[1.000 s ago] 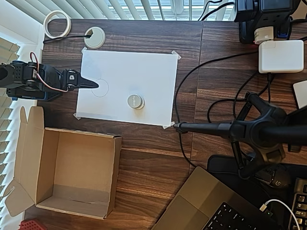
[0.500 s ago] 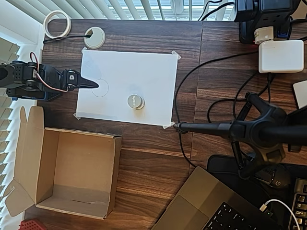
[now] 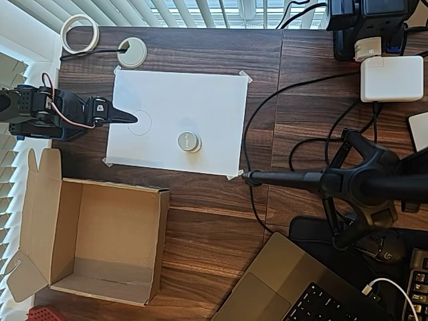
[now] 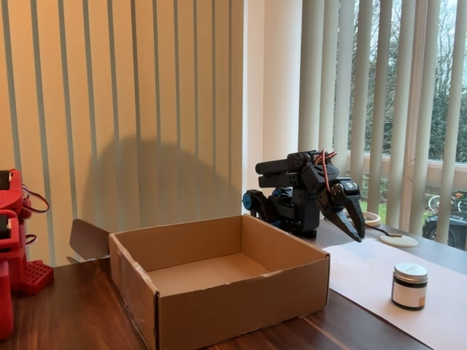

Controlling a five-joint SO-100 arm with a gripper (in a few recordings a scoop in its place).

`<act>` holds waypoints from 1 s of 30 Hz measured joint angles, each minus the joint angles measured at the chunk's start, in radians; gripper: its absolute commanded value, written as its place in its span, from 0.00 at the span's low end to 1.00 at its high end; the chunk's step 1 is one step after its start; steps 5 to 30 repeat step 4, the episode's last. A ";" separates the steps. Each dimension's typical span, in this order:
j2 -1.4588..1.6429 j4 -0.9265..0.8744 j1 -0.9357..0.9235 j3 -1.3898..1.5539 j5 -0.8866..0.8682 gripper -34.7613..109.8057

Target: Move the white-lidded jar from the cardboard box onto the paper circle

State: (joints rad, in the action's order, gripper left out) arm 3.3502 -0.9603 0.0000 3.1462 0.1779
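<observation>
The white-lidded jar (image 3: 189,142) (image 4: 409,286) stands upright on the white paper sheet (image 3: 200,100), right of its middle and well outside the cardboard box (image 3: 93,241) (image 4: 219,281), which is empty. A faint pencil circle outline (image 3: 139,122) shows on the sheet left of the jar. I cannot tell whether that outline is the paper circle or whether the paper circle lies hidden under the jar. My black gripper (image 3: 132,119) (image 4: 355,228) is shut on nothing, its tip near that outline's middle as seen from overhead, well apart from the jar.
A white tape roll (image 3: 79,33) and a white grommet (image 3: 132,52) lie behind the sheet. A black stand (image 3: 348,180), cables, a white charger (image 3: 391,78) and a laptop (image 3: 294,287) crowd the right side. Red hardware (image 4: 11,248) stands left of the box.
</observation>
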 measured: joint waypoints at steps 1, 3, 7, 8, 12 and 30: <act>0.000 0.000 0.000 0.000 0.000 0.24; 0.000 0.000 0.000 0.000 0.000 0.24; 0.000 0.000 0.000 0.000 0.000 0.24; 0.000 0.000 0.000 0.000 0.000 0.24; 0.000 0.000 0.000 0.000 0.000 0.24; 0.000 0.000 0.000 0.000 0.000 0.24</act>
